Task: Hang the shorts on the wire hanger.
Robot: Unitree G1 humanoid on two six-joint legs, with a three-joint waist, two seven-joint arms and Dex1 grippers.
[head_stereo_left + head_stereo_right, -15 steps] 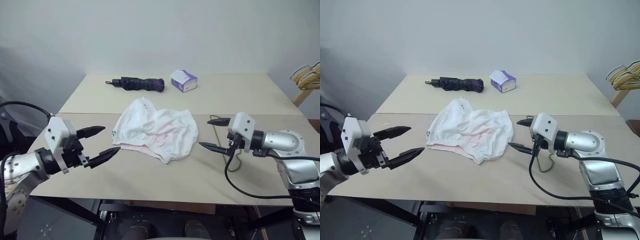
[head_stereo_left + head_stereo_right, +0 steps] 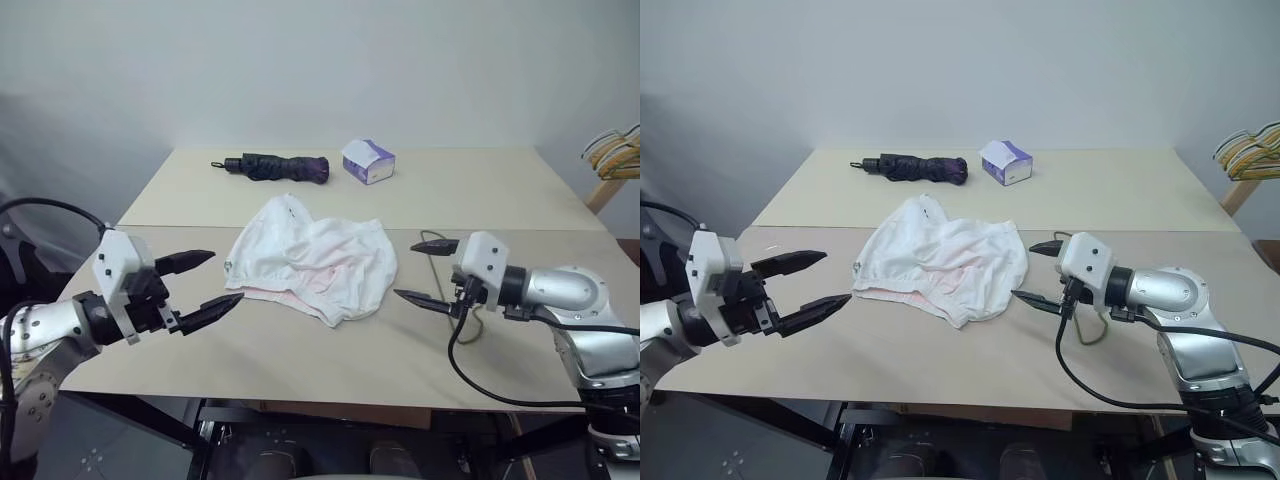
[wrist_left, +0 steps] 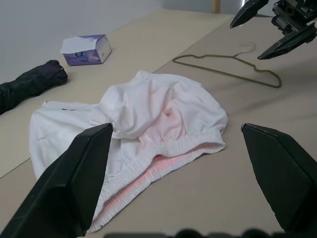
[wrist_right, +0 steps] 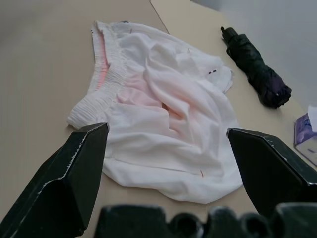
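The shorts [image 2: 311, 268] are lying crumpled at frame centre between both pincers. Left gripper [image 2: 201, 284] and right gripper [image 2: 430, 271] are gaping wide, holding nothing. The wire hanger [image 3: 233, 67] is lying beneath the right one.

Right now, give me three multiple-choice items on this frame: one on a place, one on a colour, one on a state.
1. Where does the wire hanger lie?
A. on the table beside the shorts, under the right gripper
B. on top of the umbrella
C. inside the tissue box

2. What colour are the shorts?
A. black
B. white with a pink tinge
C. green

3. How do the left gripper and right gripper stand?
A. both open and empty
B. both shut on the shorts
C. left shut on the hanger

Answers: 1 A, it lies flat on the table; 2 B, pale crumpled cloth; 3 A, fingers spread, holding nothing.
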